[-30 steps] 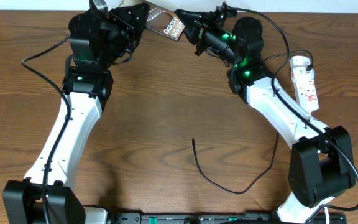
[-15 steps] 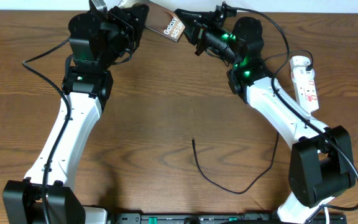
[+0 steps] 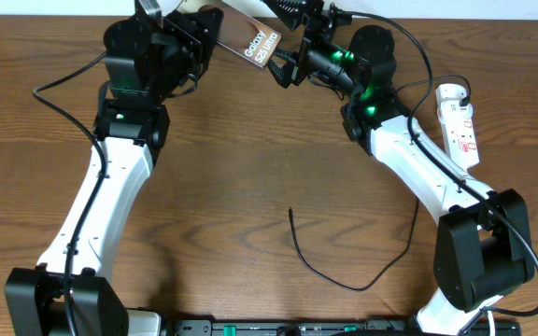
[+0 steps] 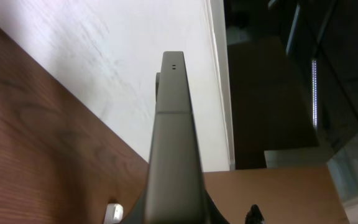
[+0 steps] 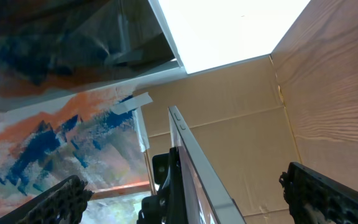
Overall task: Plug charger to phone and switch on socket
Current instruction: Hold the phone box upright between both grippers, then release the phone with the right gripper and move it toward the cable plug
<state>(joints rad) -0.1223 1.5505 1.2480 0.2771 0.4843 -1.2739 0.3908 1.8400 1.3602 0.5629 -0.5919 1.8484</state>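
Observation:
The phone [image 3: 256, 43], dark with white lettering, hangs in the air at the table's far edge. My left gripper [image 3: 211, 22] is shut on its left end. In the left wrist view the phone [image 4: 174, 137] runs edge-on straight out from the jaws. My right gripper [image 3: 284, 41] stands open around the phone's right end, one finger on each side and both apart from it. In the right wrist view the phone's thin edge [image 5: 199, 171] sits between the two spread fingers [image 5: 331, 196]. The charger [image 3: 330, 276], a thin black cable, lies loose on the table with its tip [image 3: 290, 211] free. The socket [image 3: 460, 126] lies at the right edge.
The right arm's thicker black cable [image 3: 417, 42] loops above the socket. The left arm's cable [image 3: 59, 107] trails off to the left. The wall runs right behind the phone. Bare wood [image 3: 241, 159] lies between the arms.
My right gripper has opened wide and let go of the phone's end. The phone now rests in the left gripper alone and has shifted slightly.

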